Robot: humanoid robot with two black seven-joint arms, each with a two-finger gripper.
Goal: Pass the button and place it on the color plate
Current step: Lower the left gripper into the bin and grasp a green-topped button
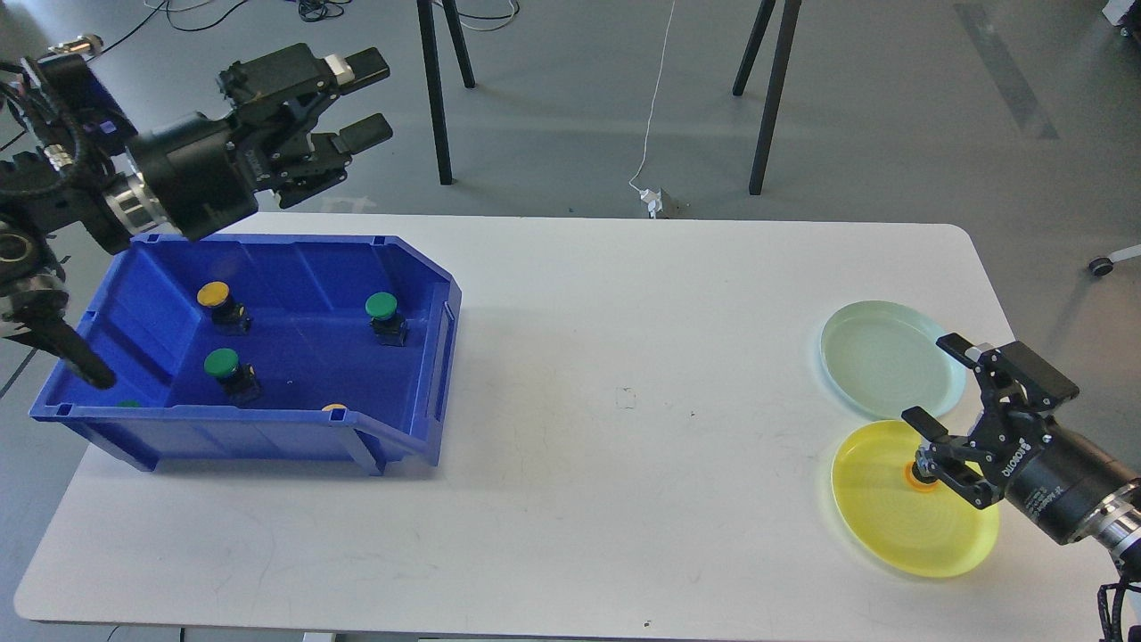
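An orange button point(917, 476) stands upside down on the yellow plate point(882, 522), partly hidden behind my right gripper's lower finger. My right gripper point(936, 383) is open and empty, raised over the gap between the yellow plate and the pale green plate point(878, 357). My left gripper point(370, 98) is open and empty, high above the back edge of the blue bin point(267, 437). The bin holds a yellow button point(214, 294), two green buttons point(381, 306) point(221, 362), and two more buttons half hidden behind its front wall.
The white table point(624, 401) stretches between the bin at the left and the two plates at the right. Black tripod legs point(434, 89) and a white cable stand on the floor behind the table.
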